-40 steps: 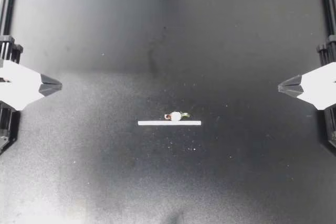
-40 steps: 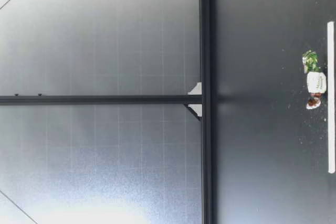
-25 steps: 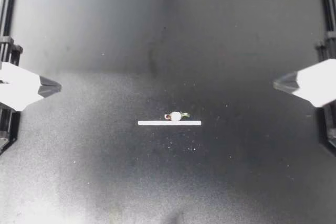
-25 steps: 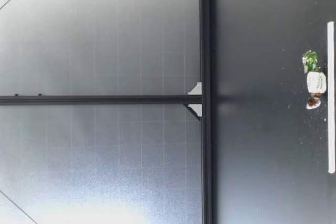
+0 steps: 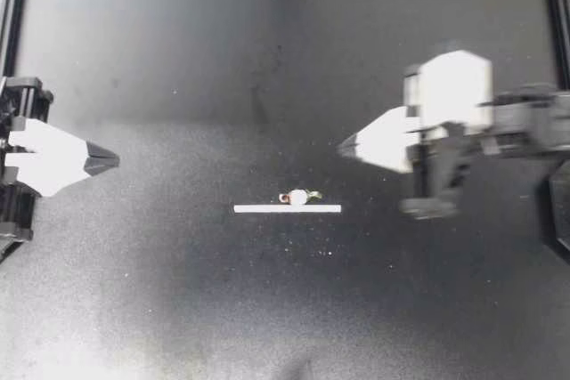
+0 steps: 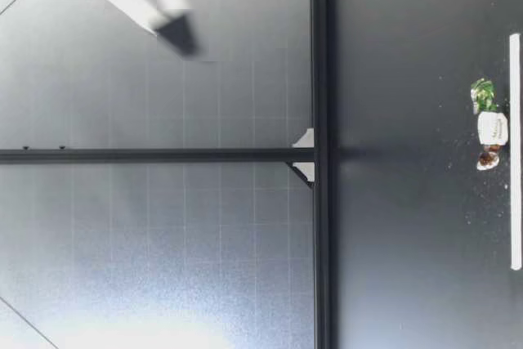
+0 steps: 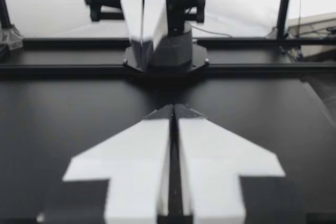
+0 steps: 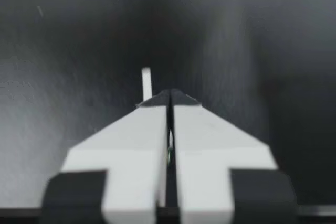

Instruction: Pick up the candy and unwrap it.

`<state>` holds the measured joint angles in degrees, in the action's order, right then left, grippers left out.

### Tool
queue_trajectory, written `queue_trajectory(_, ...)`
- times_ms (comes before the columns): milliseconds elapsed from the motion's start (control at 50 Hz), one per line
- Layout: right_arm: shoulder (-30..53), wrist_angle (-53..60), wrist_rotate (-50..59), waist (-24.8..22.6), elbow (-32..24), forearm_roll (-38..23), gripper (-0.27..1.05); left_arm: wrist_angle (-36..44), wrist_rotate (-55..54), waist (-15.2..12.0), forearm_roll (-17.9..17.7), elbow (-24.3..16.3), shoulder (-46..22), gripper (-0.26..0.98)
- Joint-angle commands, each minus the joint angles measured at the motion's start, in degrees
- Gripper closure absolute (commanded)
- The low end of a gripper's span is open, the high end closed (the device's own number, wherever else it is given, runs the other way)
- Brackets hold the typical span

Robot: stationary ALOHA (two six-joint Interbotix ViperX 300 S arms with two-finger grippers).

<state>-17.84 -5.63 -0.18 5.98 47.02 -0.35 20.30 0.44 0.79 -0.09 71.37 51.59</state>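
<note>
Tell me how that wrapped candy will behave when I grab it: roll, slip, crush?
The candy looks tiny beside the white strip, so probably very light and easily nudged away. Its rounded middle might roll, though the twisted wrapper ends should damp that. Those ends look thin, so likely floppy if pinched alone.

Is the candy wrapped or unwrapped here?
Wrapped. The candy lies beside the white strip, twisted wrapper ends showing at both sides, one green, one reddish. My left hand and my right hand are clear of it.
</note>
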Motion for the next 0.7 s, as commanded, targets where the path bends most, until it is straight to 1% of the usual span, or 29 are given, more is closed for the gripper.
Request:
queue_trajectory(0, 3.78, -1.23, -0.09, 0.53, -2.90, -0.09, 0.66, 0.62, -0.09, 0.18, -0.09, -0.70, -0.44, 0.84)
queue_trajectory(80, 7.29, -2.20, 0.00, 0.53, -4.13, -0.09, 0.53, 0.53, -0.09, 0.18, -0.09, -0.62, -0.44, 0.84)
queue_trajectory(100, 8.61, -2.64, -0.09, 0.53, -4.66, -0.09, 0.48, 0.53, -0.09, 0.18, -0.09, -0.62, -0.44, 0.84)
queue_trajectory(160, 11.07, -3.78, -0.09, 0.53, -5.62, -0.18, 0.37, 0.53, -0.09, 0.18, -0.09, -0.62, -0.44, 0.84)
queue_trajectory(260, 14.77, -6.33, -0.09, 0.53, -7.38, -0.35, 0.26, 0.62, -0.09, 0.18, -0.09, -0.53, -0.44, 0.84)
queue_trajectory(420, 20.21, -10.37, -0.26, 0.53, -10.20, -1.05, 0.27, 0.53, -0.26, 0.18, -0.09, -0.18, -0.53, 0.84)
queue_trajectory(680, 25.93, -11.34, -0.26, 0.53, -12.66, -1.32, 0.27, 0.53, -0.35, 0.18, -0.09, 0.00, -0.53, 0.84)
